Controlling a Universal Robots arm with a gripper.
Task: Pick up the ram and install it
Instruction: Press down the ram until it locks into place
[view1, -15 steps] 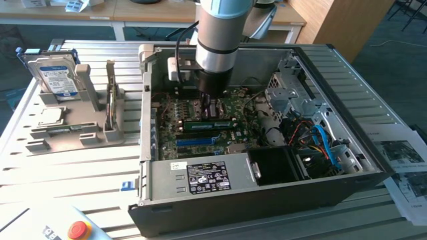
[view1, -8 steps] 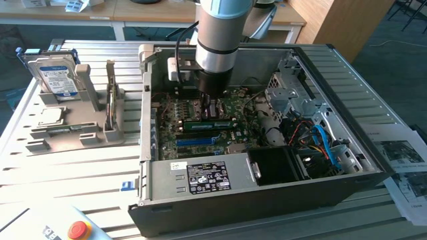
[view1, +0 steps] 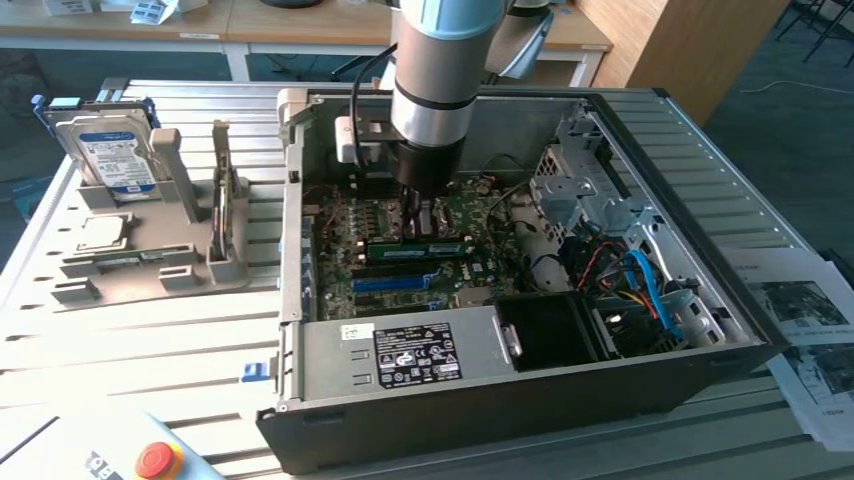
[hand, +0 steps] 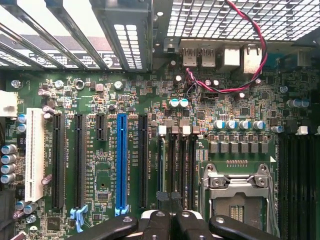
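the pincer (hand: 170, 200) was shut, its fingertips (hand: 162, 196) pressed together with nothing visible between them. it hung low inside the open computer case (view1: 534, 400), close over the motherboard (view1: 461, 212).

the ram (view1: 416, 243) stood on its long edge on the board just beside the pincer, on the side toward the blue expansion slot (hand: 121, 160). it was level and in line with the slots there. the pincer had no hold of it, and from the exterior view i could not tell whether the two touched. straight ahead of the fingertips ran a bank of narrow black memory slots (hand: 176, 165). the processor socket (hand: 235, 197) lay just beyond them, on the side away from the blue slot.

as i judged it, the pick-up was over and the work was at the installing step, with the stick already standing at a slot. whether it was fully home, or its end clips latched, the pictures did not settle. finishing the seating would have called for an even, straight-down press along the stick's top edge, kept square to the slot. a tilted push could have jammed one end or strained the board.
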